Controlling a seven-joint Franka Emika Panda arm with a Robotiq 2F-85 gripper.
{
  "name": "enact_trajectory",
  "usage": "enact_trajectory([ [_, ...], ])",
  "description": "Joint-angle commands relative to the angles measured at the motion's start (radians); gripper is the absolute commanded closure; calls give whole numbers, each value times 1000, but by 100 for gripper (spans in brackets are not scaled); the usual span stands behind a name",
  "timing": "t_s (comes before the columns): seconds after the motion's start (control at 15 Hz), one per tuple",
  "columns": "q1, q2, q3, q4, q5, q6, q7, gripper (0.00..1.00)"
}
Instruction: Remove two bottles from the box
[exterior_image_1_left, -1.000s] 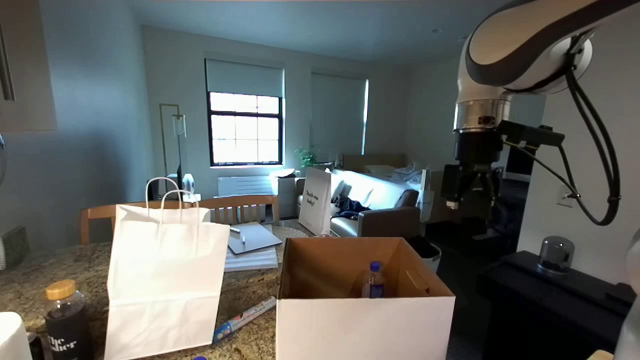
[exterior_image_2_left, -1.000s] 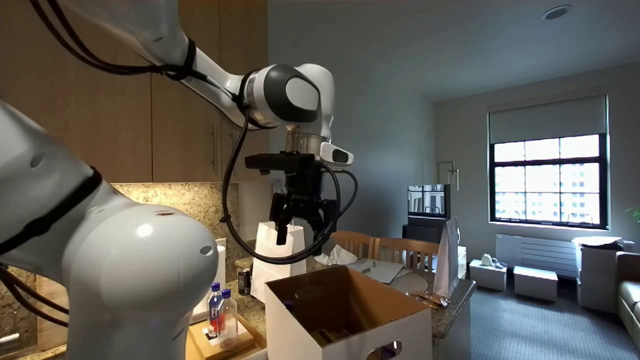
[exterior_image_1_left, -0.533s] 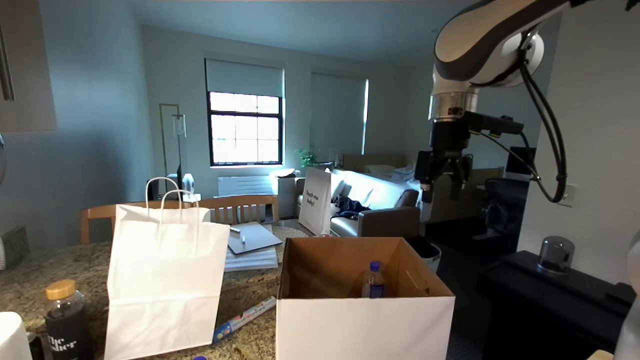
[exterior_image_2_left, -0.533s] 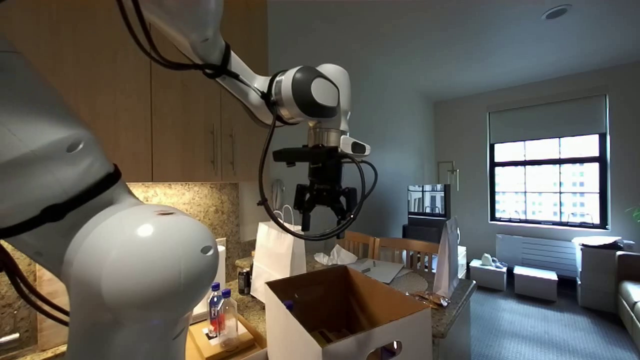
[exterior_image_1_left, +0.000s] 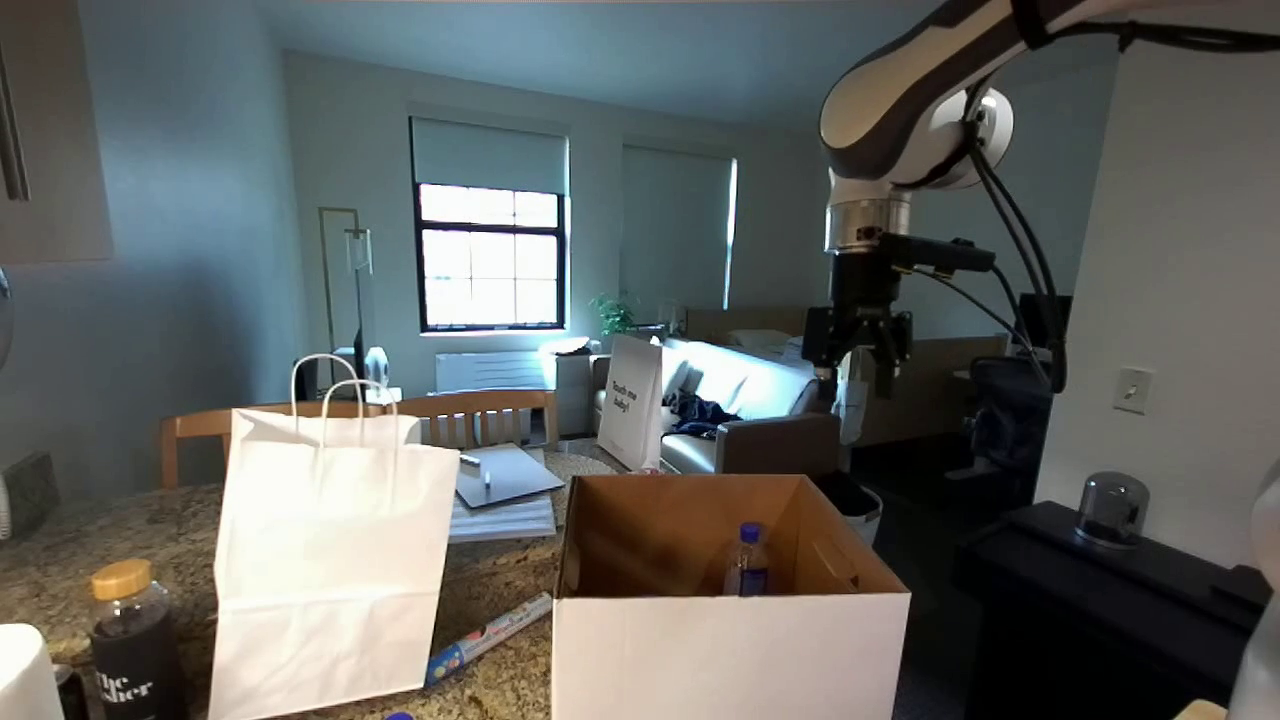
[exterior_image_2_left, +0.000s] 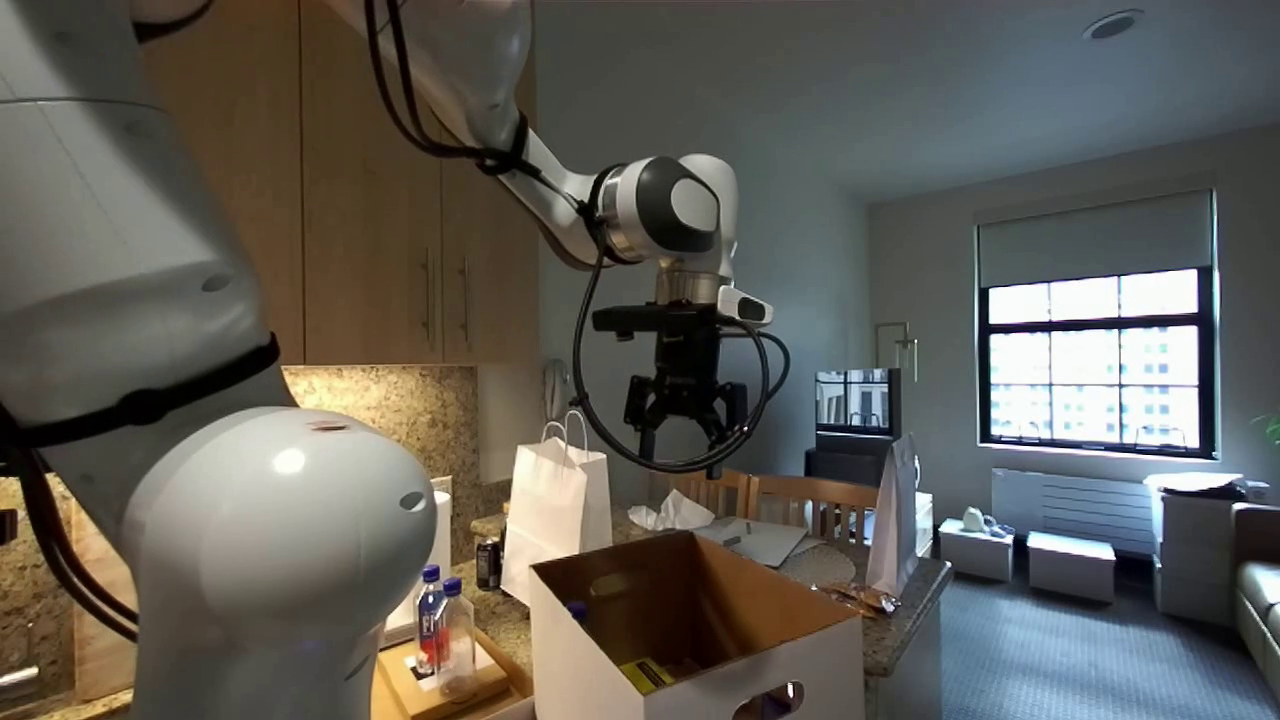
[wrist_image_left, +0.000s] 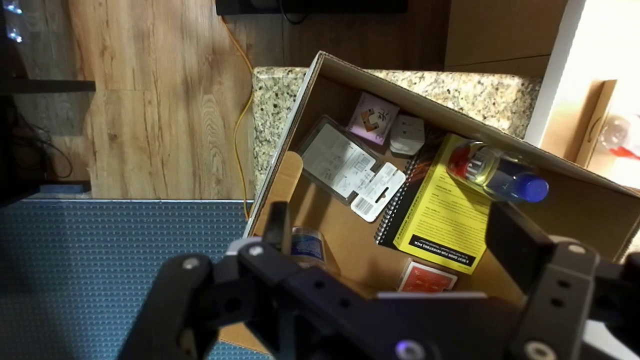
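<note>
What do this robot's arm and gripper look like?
The arm is glossy white with dark grey panels, rounded joints and a silvery ring near its end. Black cables run along it; black straps wrap it. The gripper is black, with two angular, linked jaws and silvery screw heads.

Box (exterior_image_1_left: 730, 655) matt cardboard, raw inside, smooth outside; bottle (wrist_image_left: 492, 169) clear glossy plastic, smooth-capped; surface (exterior_image_1_left: 490, 585) speckled, stone-like; handled bag (exterior_image_1_left: 335, 560) creased matt paper; claw (exterior_image_2_left: 681, 457) matt black; floor (wrist_image_left: 165, 125) grained, wood-look; carpet (wrist_image_left: 115, 275) coarse, ribbed
</note>
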Motion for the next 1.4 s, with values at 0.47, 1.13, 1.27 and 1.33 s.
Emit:
enact_trajectory([
  [0.47, -5, 324, 35, 98, 51, 279, 143, 0],
  [1.13, -9, 485, 41, 149, 8, 437, 282, 0],
  [1.27, -3, 540, 41, 158, -22, 474, 297, 0],
  [1.33, 0, 575, 39, 164, -22, 520, 297, 0],
])
